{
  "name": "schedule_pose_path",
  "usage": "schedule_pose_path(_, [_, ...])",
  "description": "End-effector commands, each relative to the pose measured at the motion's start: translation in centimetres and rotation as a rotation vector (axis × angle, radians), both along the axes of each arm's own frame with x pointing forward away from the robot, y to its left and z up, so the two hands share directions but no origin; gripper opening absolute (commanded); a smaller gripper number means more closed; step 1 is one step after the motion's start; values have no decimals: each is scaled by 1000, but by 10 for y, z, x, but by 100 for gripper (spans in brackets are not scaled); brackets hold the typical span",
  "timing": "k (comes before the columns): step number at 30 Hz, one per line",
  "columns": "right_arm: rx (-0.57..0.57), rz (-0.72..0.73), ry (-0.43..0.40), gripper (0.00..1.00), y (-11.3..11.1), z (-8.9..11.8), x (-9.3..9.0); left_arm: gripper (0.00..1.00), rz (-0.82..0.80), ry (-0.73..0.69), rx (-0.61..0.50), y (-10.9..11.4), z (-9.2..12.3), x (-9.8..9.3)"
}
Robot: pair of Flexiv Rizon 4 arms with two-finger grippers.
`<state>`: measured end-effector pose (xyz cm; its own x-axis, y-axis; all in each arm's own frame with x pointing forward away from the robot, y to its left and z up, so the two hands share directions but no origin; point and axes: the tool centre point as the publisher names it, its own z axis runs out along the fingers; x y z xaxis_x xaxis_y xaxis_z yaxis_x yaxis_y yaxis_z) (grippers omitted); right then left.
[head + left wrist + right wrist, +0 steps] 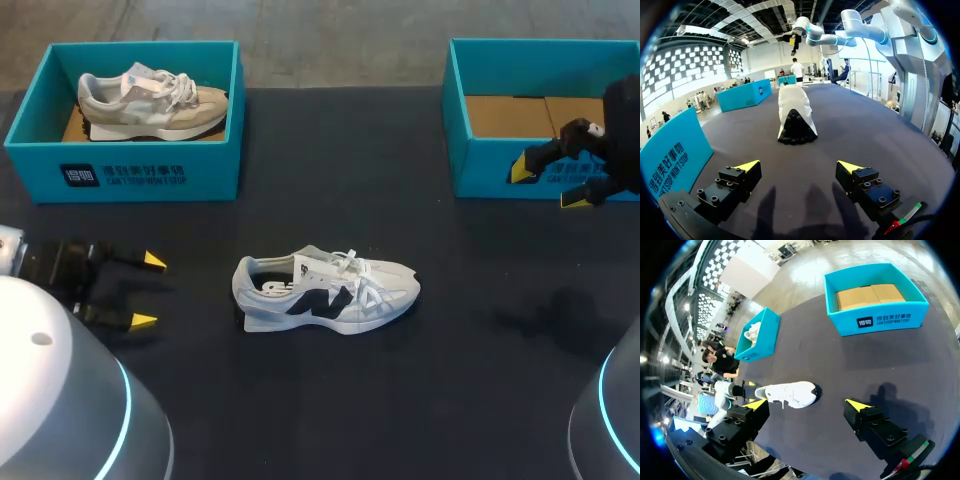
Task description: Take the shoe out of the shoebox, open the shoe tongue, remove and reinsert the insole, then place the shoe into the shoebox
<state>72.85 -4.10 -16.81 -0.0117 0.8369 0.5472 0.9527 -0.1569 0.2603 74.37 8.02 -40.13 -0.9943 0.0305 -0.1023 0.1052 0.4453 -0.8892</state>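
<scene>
The white and grey lace-up sneaker with a black side mark (325, 293) stands on its sole at the middle of the dark bench (480, 400), outside both boxes, toe toward the frame's right. My left gripper (148, 291) sits at the left edge, level with the sneaker's heel and well apart from it, fingers spread around nothing. My right gripper (548, 185), likewise spread and holding nothing, hangs at the upper right before the open teal cardboard shoebox (470, 165), far from the sneaker.
</scene>
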Motion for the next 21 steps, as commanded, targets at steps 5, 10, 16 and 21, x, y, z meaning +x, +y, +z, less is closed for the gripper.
schedule_pose_path(5, [-2, -2, 0, 100, 1, -1, 0, 100, 1, -1, 2, 0, 0, -1])
schedule_pose_path(10, [-2, -2, 0, 100, 1, -1, 0, 100, 1, -1, 2, 0, 0, -1])
schedule_pose_path(16, [-2, -2, 0, 100, 1, -1, 0, 100, 1, -1, 2, 0, 0, -1])
schedule_pose_path(21, [-2, -2, 0, 100, 1, -1, 0, 100, 22, 11, -6, -6, -2, -1])
